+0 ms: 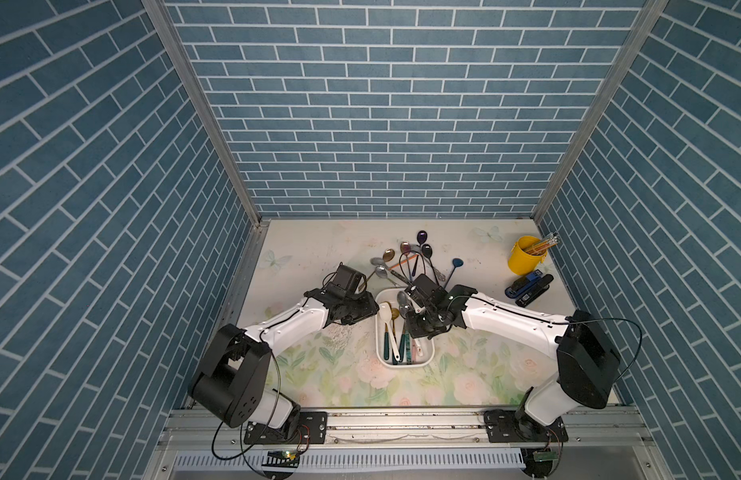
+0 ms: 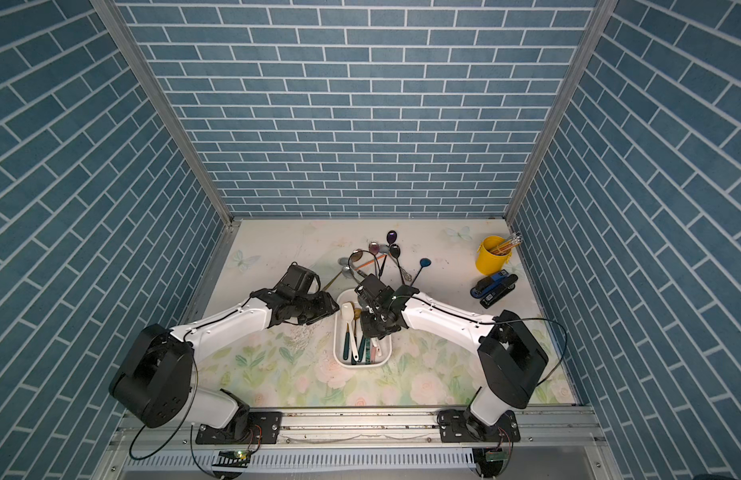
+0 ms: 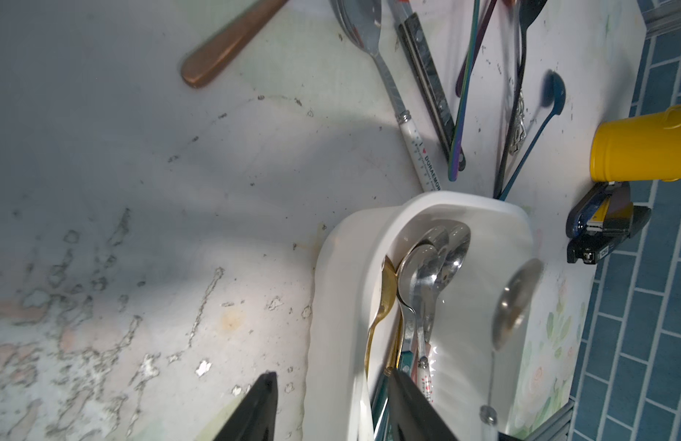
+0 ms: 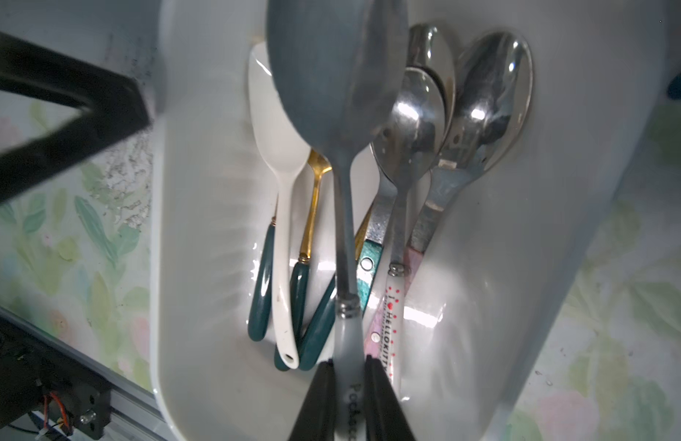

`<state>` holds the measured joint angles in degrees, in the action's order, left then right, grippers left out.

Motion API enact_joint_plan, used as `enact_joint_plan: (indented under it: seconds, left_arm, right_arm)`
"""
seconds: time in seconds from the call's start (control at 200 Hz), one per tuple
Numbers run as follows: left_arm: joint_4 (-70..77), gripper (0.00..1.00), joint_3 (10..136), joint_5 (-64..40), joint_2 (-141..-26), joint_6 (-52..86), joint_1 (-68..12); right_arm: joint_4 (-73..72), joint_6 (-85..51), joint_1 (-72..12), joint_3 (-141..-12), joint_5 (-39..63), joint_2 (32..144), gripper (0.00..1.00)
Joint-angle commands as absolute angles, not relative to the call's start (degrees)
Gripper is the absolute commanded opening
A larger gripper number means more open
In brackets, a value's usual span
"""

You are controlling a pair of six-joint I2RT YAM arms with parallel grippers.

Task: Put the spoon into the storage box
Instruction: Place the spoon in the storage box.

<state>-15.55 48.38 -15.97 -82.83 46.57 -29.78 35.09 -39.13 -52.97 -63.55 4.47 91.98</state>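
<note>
The white storage box (image 1: 429, 356) (image 2: 338, 345) lies mid-table with several spoons in it. My right gripper (image 4: 348, 362) (image 1: 418, 316) hangs over the box, shut on the white handle of a steel spoon (image 4: 325, 80). That spoon's bowl (image 1: 403, 300) hovers above the spoons in the box and shows blurred in the left wrist view (image 3: 516, 301). My left gripper (image 3: 331, 376) (image 1: 371, 309) is open at the box's left wall (image 3: 342, 275). Both fingers are outside that wall, and neither touches it.
A heap of loose spoons (image 1: 406, 257) lies just behind the box, among them a copper handle (image 3: 224, 46). A yellow cup with pencils (image 1: 525, 254) and staplers (image 1: 529, 286) stand at the back right. Blue brick walls close in three sides.
</note>
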Motion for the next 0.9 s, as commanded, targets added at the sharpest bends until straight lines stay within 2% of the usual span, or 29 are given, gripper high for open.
enact_joint_plan:
  seconds: [0.0,0.615,0.895]
  left_arm:
    - [-16.1,0.53,49.1,-11.8,-79.5,46.7,-29.9]
    - [-21.3,0.57,50.8,-6.7,-77.1,41.1,-30.0]
    - [-26.0,0.59,55.6,-2.6,-79.1,33.2,-29.9]
  right_arm:
    - [33.6,-42.9,-53.0,-61.9,3.5,93.2,0.08]
    - [36.5,-42.5,-53.0,-66.1,6.2,101.3,0.16]
    - [42.2,-41.9,-53.3,-71.6,3.1,101.1,0.30]
